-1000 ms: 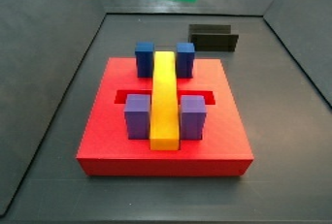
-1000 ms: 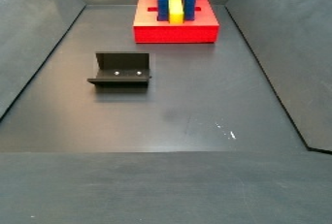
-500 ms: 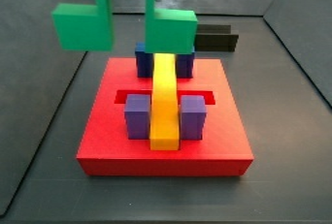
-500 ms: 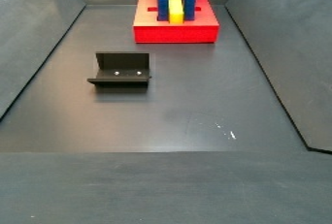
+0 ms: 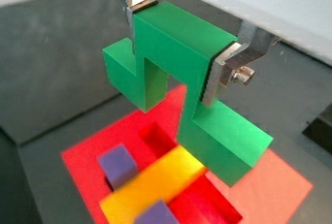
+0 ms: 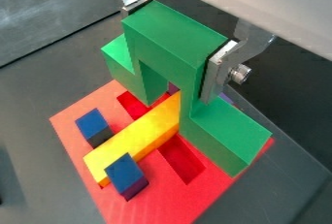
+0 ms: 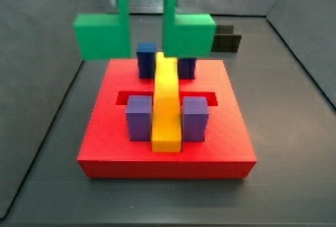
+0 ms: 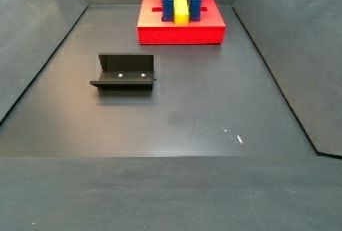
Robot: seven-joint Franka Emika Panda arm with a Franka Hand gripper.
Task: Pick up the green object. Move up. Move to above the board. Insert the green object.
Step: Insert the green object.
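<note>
The dark grey floor (image 8: pixel 174 115) of the walled work cell takes up most of both side views, and on it lies the board (image 7: pixel 118 142) — a flat red square slab with recesses, seen far off at the back in a side view (image 8: pixel 181 33) and close beneath the camera in both wrist views (image 6: pixel 84 121) (image 5: pixel 91 155). Along the board's middle runs a long yellow bar (image 7: pixel 165 101), with two purple blocks (image 7: pixel 138 118) flanking its near end and two blue blocks (image 7: pixel 145 56) at its far end. Above the board's far part hangs the green object (image 7: pixel 144 29), an arch-like piece with a raised centre cube and two lower side cubes; it is clear of the board and of the yellow bar, and its legs point downward in both wrist views (image 5: pixel 182 82) (image 6: pixel 176 68). The gripper (image 5: pixel 182 36) is clenched on the raised centre cube — its flat silver fingers (image 6: pixel 223 68) press on opposite faces of that cube. Well apart from the board, on the open floor, stands the fixture (image 8: pixel 124 73), a dark L-shaped bracket; in a side view (image 7: pixel 226 40) it shows just behind the green object's right cube.
</note>
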